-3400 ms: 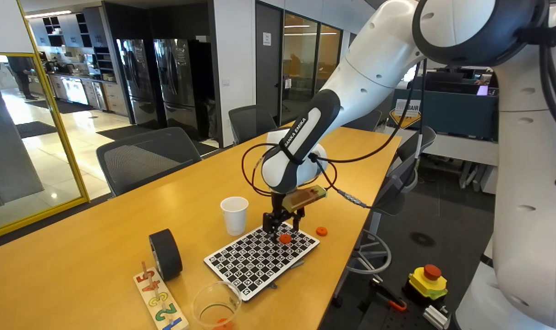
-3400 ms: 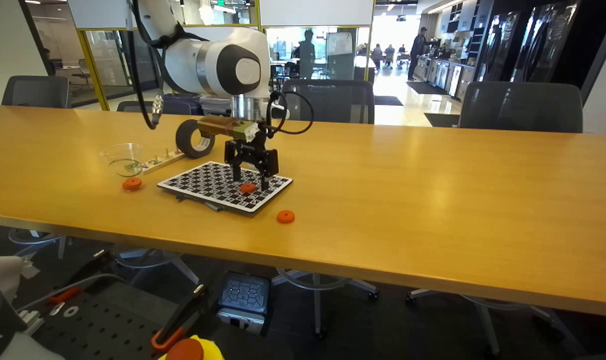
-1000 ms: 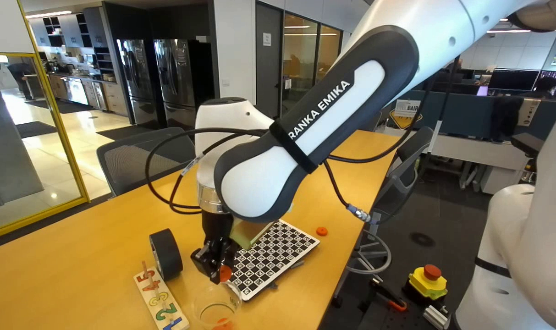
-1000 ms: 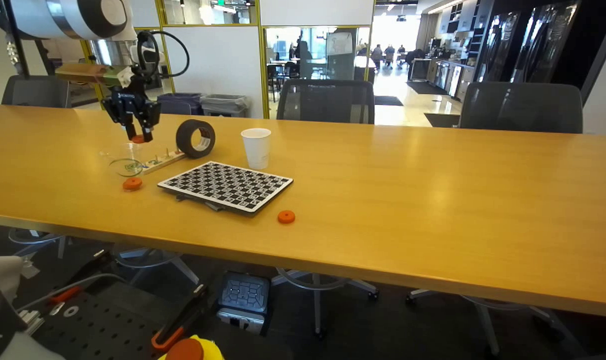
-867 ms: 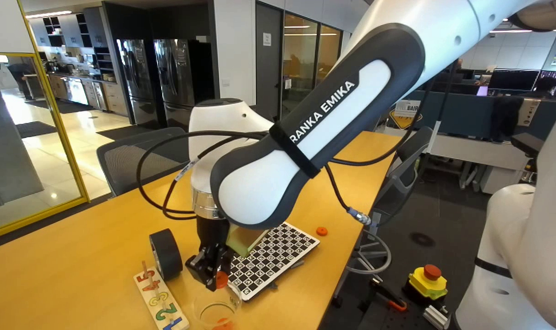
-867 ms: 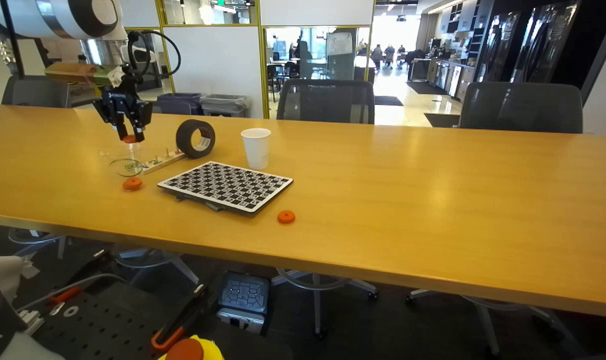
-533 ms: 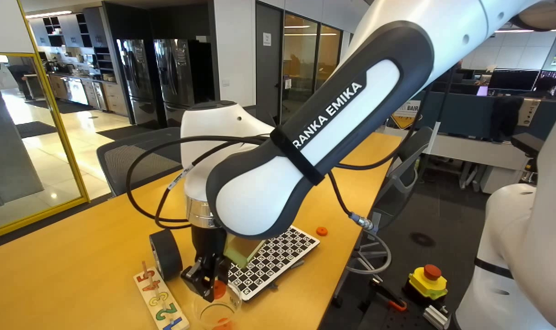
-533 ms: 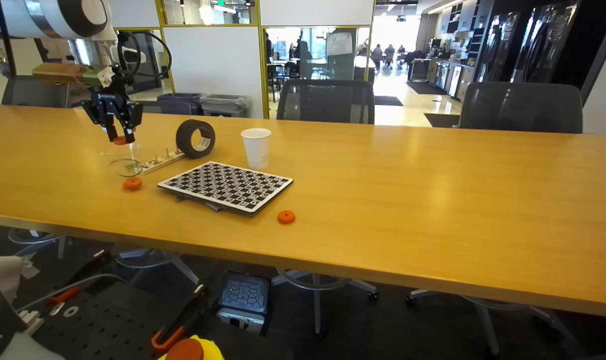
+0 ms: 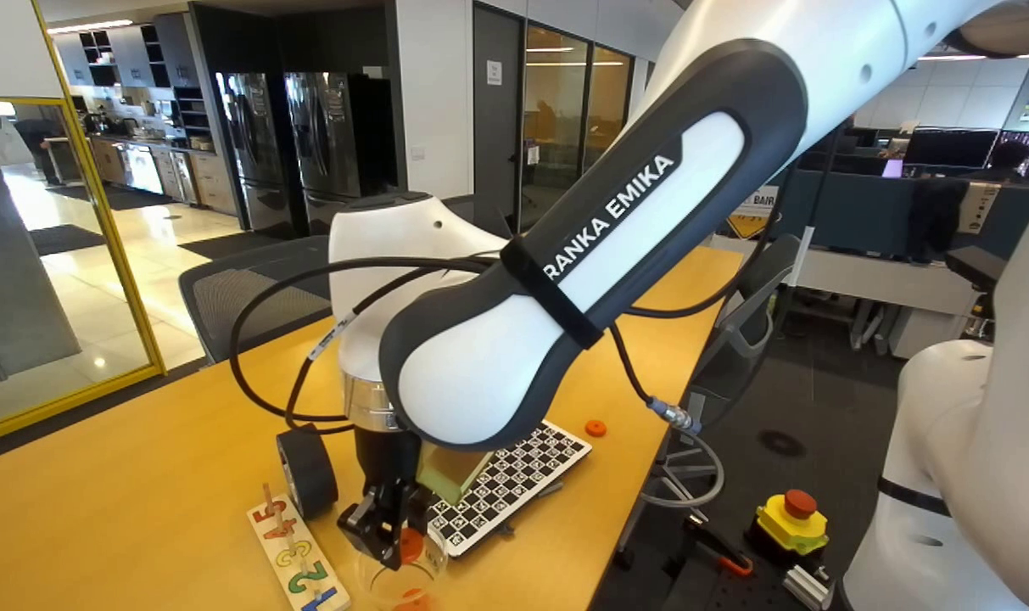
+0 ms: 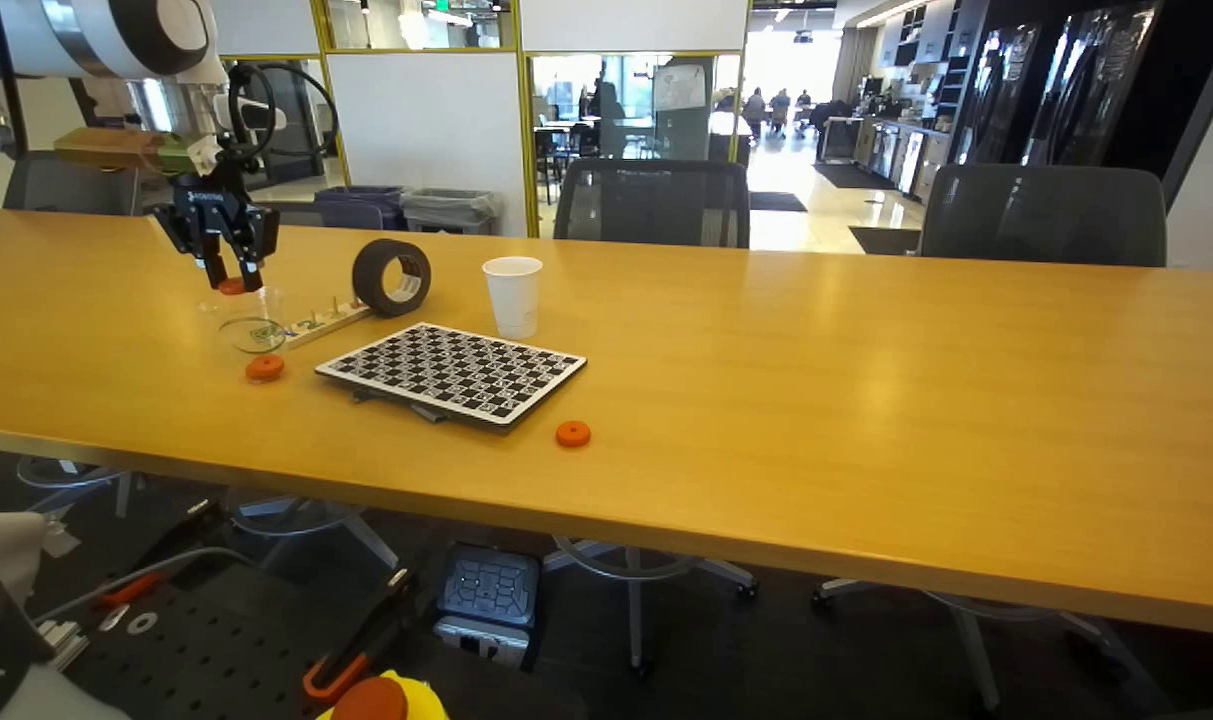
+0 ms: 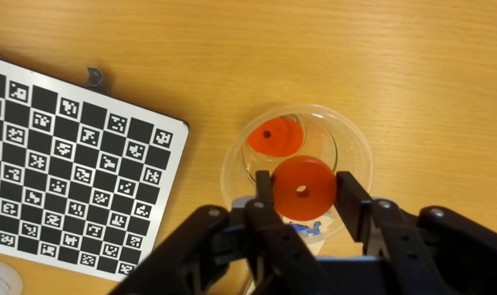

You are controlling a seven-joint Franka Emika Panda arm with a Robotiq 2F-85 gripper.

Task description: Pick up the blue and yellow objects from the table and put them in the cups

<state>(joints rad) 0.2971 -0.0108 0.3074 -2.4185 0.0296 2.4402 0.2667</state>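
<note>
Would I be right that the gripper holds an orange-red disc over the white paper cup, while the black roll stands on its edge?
Not quite: the wrist view shows the gripper holding the orange-red disc over the clear plastic cup; the white paper cup stands apart. The black roll stands on its edge.

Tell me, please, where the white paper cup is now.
In an exterior view, the white paper cup stands upright on the table, just beyond the checkered board and to the right of the black roll.

The wrist view's edges cut off the white cup and the checkered board.
</note>
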